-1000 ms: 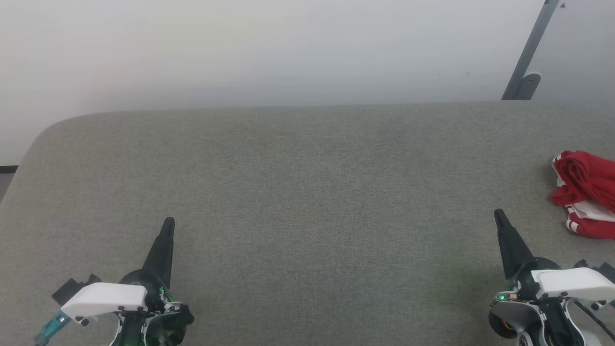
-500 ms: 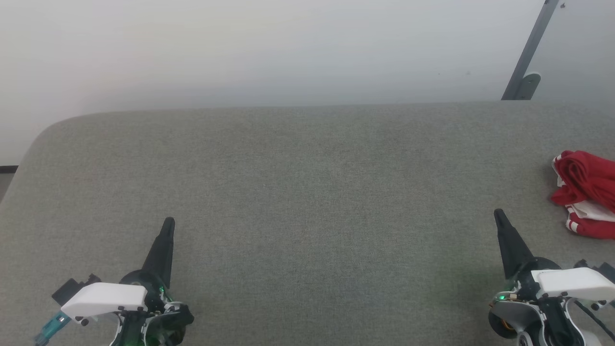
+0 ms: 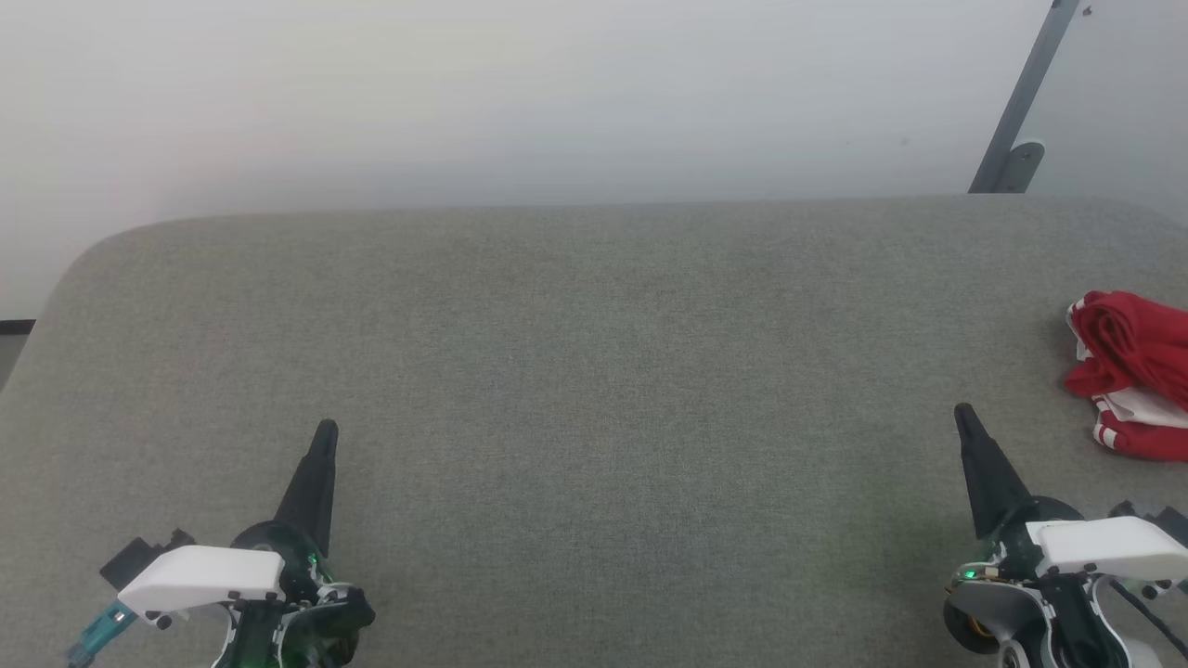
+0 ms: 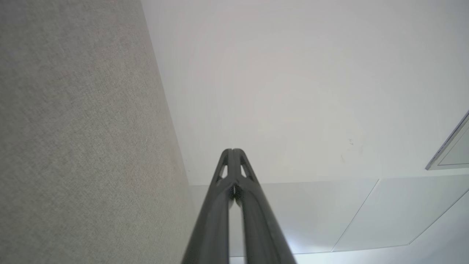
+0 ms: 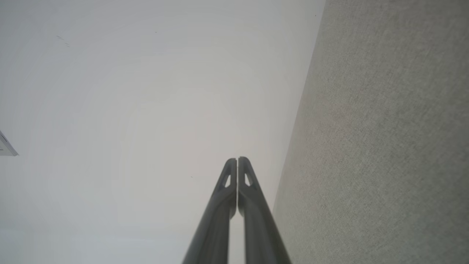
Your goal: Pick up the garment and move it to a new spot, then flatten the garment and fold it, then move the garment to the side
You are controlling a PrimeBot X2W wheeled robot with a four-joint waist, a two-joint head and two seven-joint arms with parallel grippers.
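Observation:
The garment [image 3: 1132, 371], red with white striped parts, lies crumpled in a heap at the right edge of the grey table [image 3: 594, 371] in the head view, partly cut off by the frame. My right gripper [image 3: 963, 414] rests at the lower right, to the left of and nearer than the heap, apart from it, shut with nothing held. My left gripper [image 3: 325, 429] rests at the lower left, far from the garment, also shut and empty. In the wrist views the left gripper [image 4: 232, 150] and the right gripper [image 5: 237, 159] show their fingertips pressed together.
The grey fabric-covered table has a rounded far-left corner [image 3: 102, 250] and a straight far edge against a pale wall. A dark slanted metal bar [image 3: 1026, 102] stands behind the table at the far right.

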